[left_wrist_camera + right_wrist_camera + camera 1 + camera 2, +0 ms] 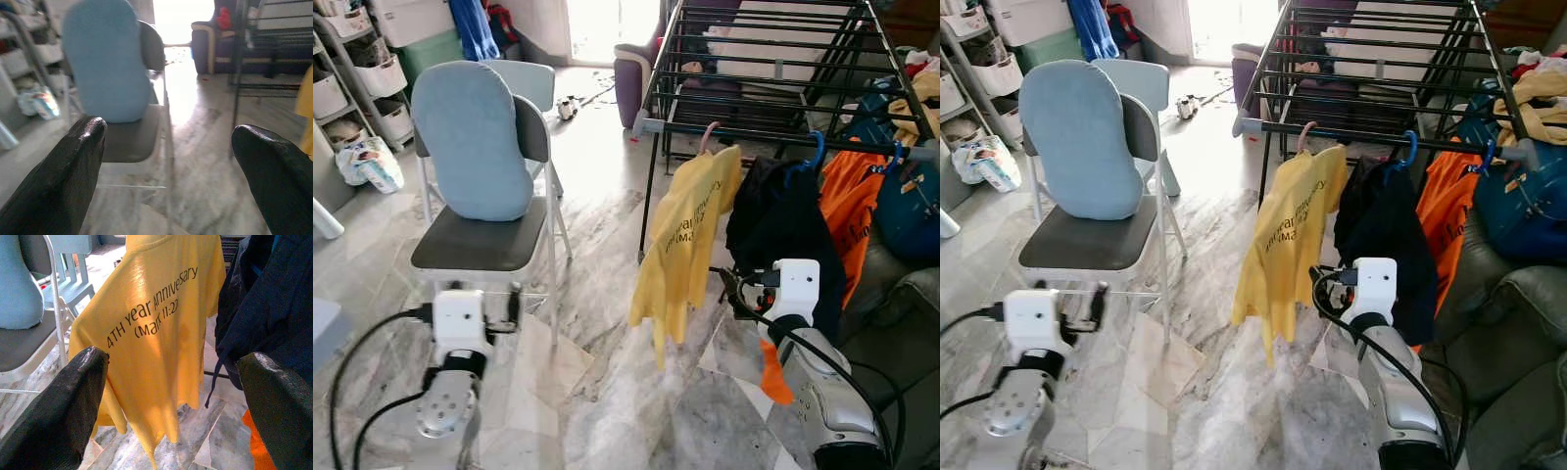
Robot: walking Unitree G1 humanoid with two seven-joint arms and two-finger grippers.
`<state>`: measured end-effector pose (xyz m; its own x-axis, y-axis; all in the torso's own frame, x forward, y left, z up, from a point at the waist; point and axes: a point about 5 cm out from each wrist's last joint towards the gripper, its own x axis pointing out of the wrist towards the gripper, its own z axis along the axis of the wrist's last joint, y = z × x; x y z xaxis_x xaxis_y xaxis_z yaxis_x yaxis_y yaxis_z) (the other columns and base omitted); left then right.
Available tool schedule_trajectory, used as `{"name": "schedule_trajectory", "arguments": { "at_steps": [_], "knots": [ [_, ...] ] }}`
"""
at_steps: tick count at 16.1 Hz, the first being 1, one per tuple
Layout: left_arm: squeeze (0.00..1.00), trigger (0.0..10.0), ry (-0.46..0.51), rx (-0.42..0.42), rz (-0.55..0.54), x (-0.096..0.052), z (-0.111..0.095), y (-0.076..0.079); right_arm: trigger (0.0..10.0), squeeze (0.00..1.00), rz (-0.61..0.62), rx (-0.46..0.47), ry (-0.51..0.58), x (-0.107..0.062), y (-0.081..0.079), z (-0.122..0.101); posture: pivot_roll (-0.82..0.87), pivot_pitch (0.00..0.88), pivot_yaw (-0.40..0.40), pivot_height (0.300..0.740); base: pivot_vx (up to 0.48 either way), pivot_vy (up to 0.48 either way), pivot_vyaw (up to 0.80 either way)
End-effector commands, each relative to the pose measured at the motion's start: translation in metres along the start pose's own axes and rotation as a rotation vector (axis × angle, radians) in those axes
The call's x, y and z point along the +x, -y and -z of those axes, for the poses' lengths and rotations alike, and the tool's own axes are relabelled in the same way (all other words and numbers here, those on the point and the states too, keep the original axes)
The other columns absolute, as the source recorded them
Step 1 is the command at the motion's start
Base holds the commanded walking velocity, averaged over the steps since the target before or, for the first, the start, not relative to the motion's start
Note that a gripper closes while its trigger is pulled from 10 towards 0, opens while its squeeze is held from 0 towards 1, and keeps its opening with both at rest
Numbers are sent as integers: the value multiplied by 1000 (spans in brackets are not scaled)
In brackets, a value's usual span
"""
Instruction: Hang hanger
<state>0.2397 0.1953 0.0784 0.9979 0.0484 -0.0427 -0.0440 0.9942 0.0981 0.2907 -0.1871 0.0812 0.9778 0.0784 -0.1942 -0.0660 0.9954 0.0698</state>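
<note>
Yellow printed T-shirt hangs on a pink hanger, hooked over the black metal drying rack beside a dark garment. Right gripper faces it, fingers apart, holding nothing. Left gripper, apparently empty too, gapes toward the grey folding chair.

A lived-in home: marble-tiled floor, a black drying rack hung with shirts, a grey folding chair, an armchair, and shelves of storage bins.
</note>
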Motion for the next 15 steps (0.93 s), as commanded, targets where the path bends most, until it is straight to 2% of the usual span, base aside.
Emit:
{"name": "schedule_trajectory", "arguments": {
  "at_steps": [1, 8, 13, 15],
  "knots": [
    [0, 10000, -5, -13, 16, -1, -1, -1, 10000, 0, 0, 6, 6, 0, -1, -3, -51, 0, 22, 740, 0, 0, 0],
    [0, 10000, -25, -46, 49, 0, 0, -4, 10000, 0, -6, 9, 2, 1, -5, -2, -50, 0, 25, 740, 0, 0, 0],
    [0, 10000, -24, -47, 71, 6, -2, 0, 10000, 0, -4, 32, 5, 4, -6, -4, -53, 0, 24, 740, 0, 0, 0],
    [0, 10000, -23, -44, 70, 7, -3, -1, 10000, 0, -17, 32, 9, 6, -8, -6, -53, 0, 20, 740, 0, 122, -653]
  ]
}}
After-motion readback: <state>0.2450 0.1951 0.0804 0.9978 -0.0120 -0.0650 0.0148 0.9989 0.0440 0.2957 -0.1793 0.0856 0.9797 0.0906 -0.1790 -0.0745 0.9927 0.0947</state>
